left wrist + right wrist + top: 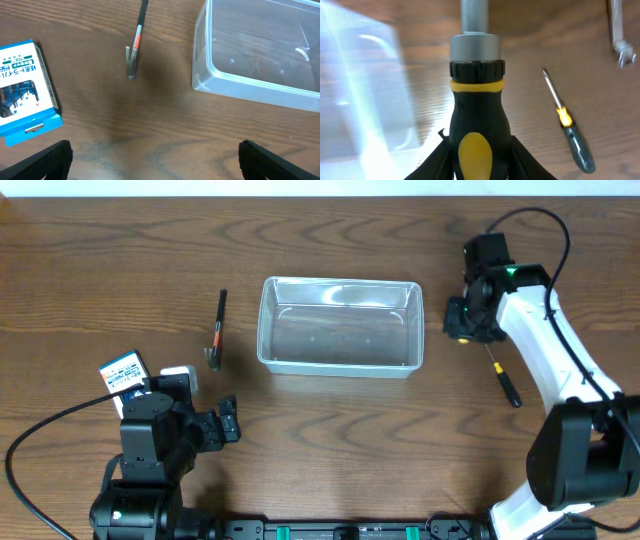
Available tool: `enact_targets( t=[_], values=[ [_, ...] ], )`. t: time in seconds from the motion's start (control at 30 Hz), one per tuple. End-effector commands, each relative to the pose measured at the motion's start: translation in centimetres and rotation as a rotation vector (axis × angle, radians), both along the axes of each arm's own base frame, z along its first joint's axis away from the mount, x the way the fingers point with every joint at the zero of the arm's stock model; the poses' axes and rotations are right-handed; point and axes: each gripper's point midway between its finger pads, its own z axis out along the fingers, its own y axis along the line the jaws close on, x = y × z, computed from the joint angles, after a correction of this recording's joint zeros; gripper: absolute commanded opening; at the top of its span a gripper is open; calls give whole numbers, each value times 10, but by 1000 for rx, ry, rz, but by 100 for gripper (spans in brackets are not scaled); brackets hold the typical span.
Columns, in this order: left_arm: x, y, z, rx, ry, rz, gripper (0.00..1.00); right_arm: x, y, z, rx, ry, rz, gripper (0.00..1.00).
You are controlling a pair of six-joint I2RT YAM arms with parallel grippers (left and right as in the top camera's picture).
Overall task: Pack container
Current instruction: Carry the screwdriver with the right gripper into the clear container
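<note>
The clear plastic container (340, 325) stands mid-table with nothing inside; its corner also shows in the left wrist view (260, 45) and, blurred, in the right wrist view (360, 85). My right gripper (463, 320) hovers just right of the container, shut on a driver with a thick black-and-yellow handle (476, 125) and a silver collar; the fingers (435, 160) clamp both sides of the handle. My left gripper (228, 420) is open over bare wood at the front left, its fingertips (45, 162) far apart.
A small black-handled hammer-like tool (217, 330) lies left of the container. A blue-and-white card packet (125, 372) lies beside the left arm. A slim screwdriver (503, 375) lies under the right arm. A metal wrench end (621, 45) shows at the right wrist view's top.
</note>
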Motion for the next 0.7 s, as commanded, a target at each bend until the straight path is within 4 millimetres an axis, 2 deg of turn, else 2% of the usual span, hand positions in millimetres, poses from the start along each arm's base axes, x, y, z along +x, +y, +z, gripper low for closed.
enact_targets(
  t=[0.0, 0.1, 0.2, 0.37, 0.47, 0.53, 0.67],
  values=[
    [2, 3, 7, 1, -15, 19, 98, 13, 26, 45, -35, -116, 166, 1],
    [2, 3, 7, 1, -15, 19, 98, 14, 54, 62, -48, -148, 305, 1],
    [2, 3, 7, 1, -15, 19, 98, 10, 90, 73, -64, -176, 525, 1],
    [2, 3, 7, 1, -14, 19, 98, -18, 151, 68, -62, -164, 1037, 1],
    [2, 3, 7, 1, -15, 19, 98, -22, 163, 60, -92, -160, 1194, 1],
    [2, 3, 7, 1, -14, 19, 98, -20, 166, 54, -98, -153, 1238, 1],
    [2, 3, 7, 1, -15, 19, 98, -22, 175, 31, -53, -113, 1381, 1]
  ],
)
